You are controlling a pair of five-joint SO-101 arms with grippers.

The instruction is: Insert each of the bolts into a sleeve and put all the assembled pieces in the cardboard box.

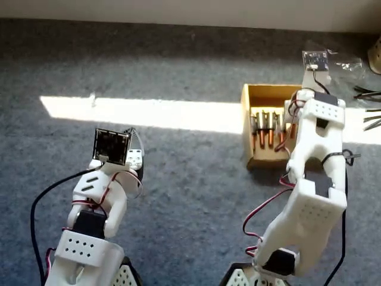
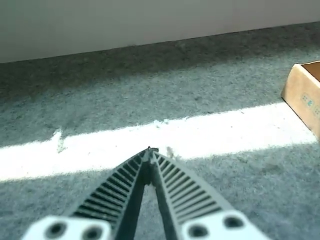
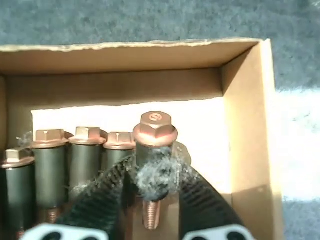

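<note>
The cardboard box (image 1: 245,119) sits on the grey carpet at the right; its corner also shows in the left wrist view (image 2: 305,97). Inside lie several assembled pieces (image 1: 265,128), copper bolts in dark sleeves, side by side (image 3: 50,160). My right gripper (image 3: 156,172) hangs over the box (image 3: 125,57), shut on another sleeved bolt (image 3: 155,134) whose hex head points toward the far wall; grey fluff clings to the sleeve. The left gripper (image 2: 149,152) is shut with nothing in it, above bare carpet well to the left of the box.
A band of sunlight (image 1: 149,113) crosses the carpet and reaches into the box. A clear plastic bag (image 1: 348,65) and some dark tools (image 1: 369,92) lie past the box at the far right. A pale wall (image 2: 150,20) borders the carpet's far edge.
</note>
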